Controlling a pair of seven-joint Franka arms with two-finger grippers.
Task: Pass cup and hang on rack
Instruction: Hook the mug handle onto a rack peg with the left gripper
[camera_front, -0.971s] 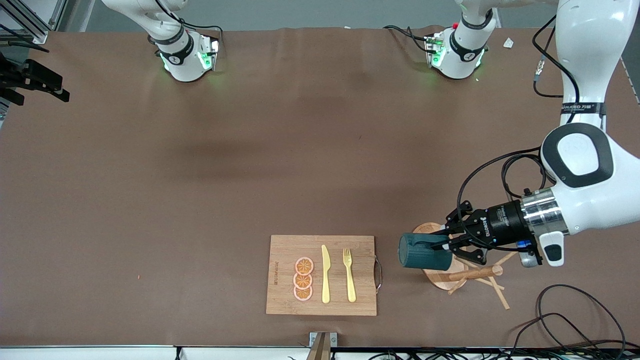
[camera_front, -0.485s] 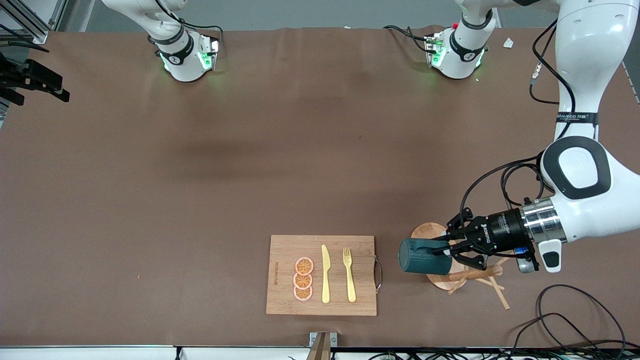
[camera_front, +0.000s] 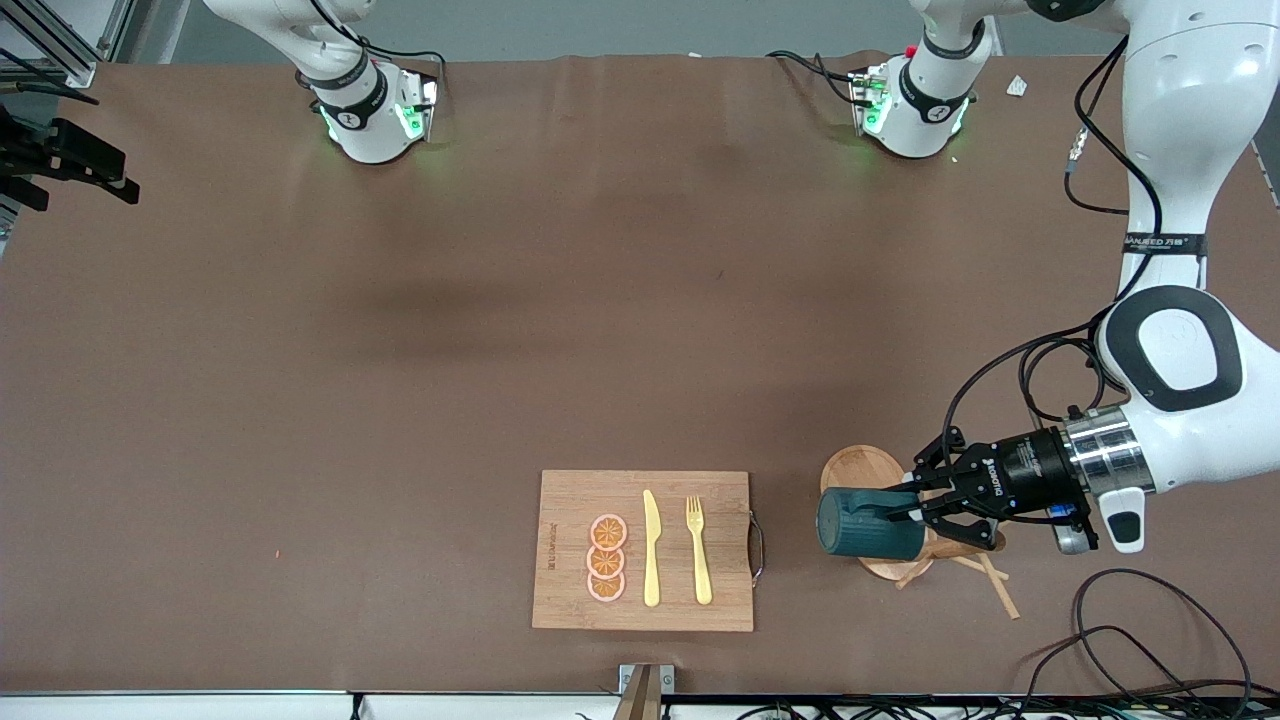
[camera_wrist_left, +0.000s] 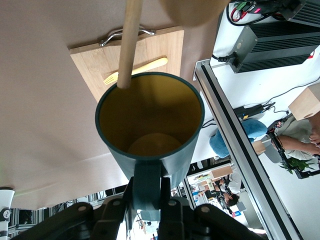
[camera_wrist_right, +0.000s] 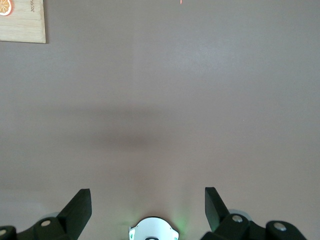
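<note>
The dark teal cup (camera_front: 868, 524) lies on its side in the air over the wooden rack (camera_front: 858, 468), its bottom toward the cutting board. My left gripper (camera_front: 915, 510) is shut on the cup's handle. In the left wrist view the gripper (camera_wrist_left: 147, 200) clamps the handle (camera_wrist_left: 146, 182); the cup (camera_wrist_left: 150, 125) shows its yellow inside, and a stick of the rack (camera_wrist_left: 129, 45) meets its rim. The rack's thin pegs (camera_front: 985, 575) stick out under the gripper. My right gripper (camera_wrist_right: 147, 195) is open and empty over bare table by its base; it is at the left edge of the front view.
A wooden cutting board (camera_front: 570, 500) with orange slices (camera_front: 607, 558), a yellow knife (camera_front: 651, 550) and a fork (camera_front: 698, 550) lies beside the rack, toward the right arm's end. Black cables (camera_front: 1140, 640) lie near the table's front edge under the left arm.
My left gripper has carried the cup a little toward the left arm's end of the table, closer over the rack's post. The right arm has not moved.
</note>
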